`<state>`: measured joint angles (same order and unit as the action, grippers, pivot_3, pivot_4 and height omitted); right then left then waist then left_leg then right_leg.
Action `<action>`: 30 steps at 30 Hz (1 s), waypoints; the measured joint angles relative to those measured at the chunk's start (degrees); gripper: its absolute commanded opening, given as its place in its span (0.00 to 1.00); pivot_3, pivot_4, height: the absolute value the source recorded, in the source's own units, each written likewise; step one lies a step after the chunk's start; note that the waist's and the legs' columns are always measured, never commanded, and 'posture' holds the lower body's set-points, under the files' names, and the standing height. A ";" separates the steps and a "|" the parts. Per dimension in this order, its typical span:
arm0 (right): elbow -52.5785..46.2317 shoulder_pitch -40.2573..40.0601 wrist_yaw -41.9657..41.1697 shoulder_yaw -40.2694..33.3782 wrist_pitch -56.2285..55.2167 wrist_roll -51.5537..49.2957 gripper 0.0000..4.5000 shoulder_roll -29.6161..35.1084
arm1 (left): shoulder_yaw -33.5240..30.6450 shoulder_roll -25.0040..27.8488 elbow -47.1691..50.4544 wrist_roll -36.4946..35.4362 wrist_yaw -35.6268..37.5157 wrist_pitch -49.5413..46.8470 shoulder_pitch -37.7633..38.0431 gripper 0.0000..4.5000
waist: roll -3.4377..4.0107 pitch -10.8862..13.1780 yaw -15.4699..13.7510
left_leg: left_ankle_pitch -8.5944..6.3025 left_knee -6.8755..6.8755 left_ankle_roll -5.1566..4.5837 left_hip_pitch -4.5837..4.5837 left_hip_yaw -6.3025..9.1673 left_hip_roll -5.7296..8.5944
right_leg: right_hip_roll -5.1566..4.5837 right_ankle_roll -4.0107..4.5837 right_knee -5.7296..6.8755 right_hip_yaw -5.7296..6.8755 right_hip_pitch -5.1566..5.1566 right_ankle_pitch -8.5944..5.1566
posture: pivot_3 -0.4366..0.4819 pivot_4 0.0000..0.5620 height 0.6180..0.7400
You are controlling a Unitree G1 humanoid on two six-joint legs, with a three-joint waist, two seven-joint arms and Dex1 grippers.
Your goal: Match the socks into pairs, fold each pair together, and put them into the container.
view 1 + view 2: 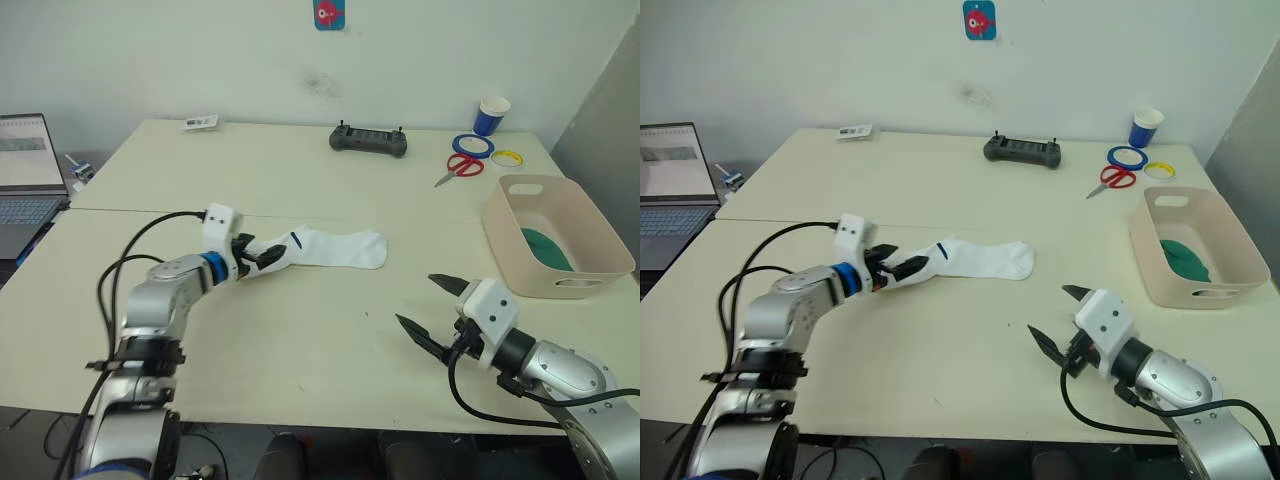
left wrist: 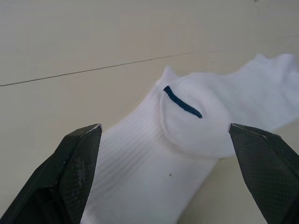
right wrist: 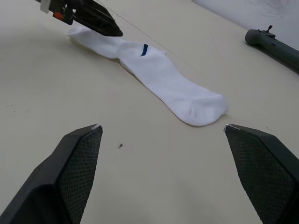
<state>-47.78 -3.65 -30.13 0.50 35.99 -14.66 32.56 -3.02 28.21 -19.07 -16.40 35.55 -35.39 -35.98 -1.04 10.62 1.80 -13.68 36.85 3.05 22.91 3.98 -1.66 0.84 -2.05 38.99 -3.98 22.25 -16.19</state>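
the white socks are laid long across the table (image 1: 300,340), left to right. the left gripper (image 1: 262,254) is held wide open at the cuff end, gripping nothing. the right gripper (image 1: 428,304) is open, empty, farther off.

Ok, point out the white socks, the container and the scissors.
white socks (image 1: 335,248): left eye view, on their middle.
container (image 1: 513,262): left eye view, on its near side wall.
scissors (image 1: 464,164): left eye view, on the red handles.
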 measured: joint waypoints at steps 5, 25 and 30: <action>-0.34 0.40 0.95 1.57 0.61 0.17 1.00 0.02 | 4.01 -1.74 -10.18 3.97 0.35 1.04 -6.84 0.87 | -0.01 0.00 0.03 | 0.00 0.00 0.00 0.00 0.00 0.00 | 0.01 0.00 0.00 0.00 0.00 0.00 | 0.48 0.27 1.00; -0.76 -1.33 2.62 4.23 0.51 2.27 1.00 0.53 | 2.42 0.44 7.61 -2.36 8.03 -12.63 0.40 0.01 | -0.02 0.01 0.31 | 0.00 -0.03 0.01 0.00 0.02 -0.04 | 0.00 -0.01 0.02 -0.02 0.02 0.00 | 0.48 0.27 1.00; -0.25 1.52 3.04 4.89 1.57 1.45 1.00 -1.85 | -0.21 7.62 22.11 -12.07 14.50 -23.03 10.67 0.01 | -0.02 0.01 0.93 | 0.01 -0.03 0.01 -0.05 0.04 -0.07 | -0.01 0.00 0.06 -0.01 0.01 0.00 | 0.48 0.27 1.00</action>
<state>-48.03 -2.12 -27.08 5.40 37.56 -13.21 30.72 -3.23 35.83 3.04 -28.47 50.05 -58.42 -25.31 -1.06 10.64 2.73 -13.67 36.82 3.06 22.86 4.02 -1.73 0.83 -2.05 39.05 -3.99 22.26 -16.19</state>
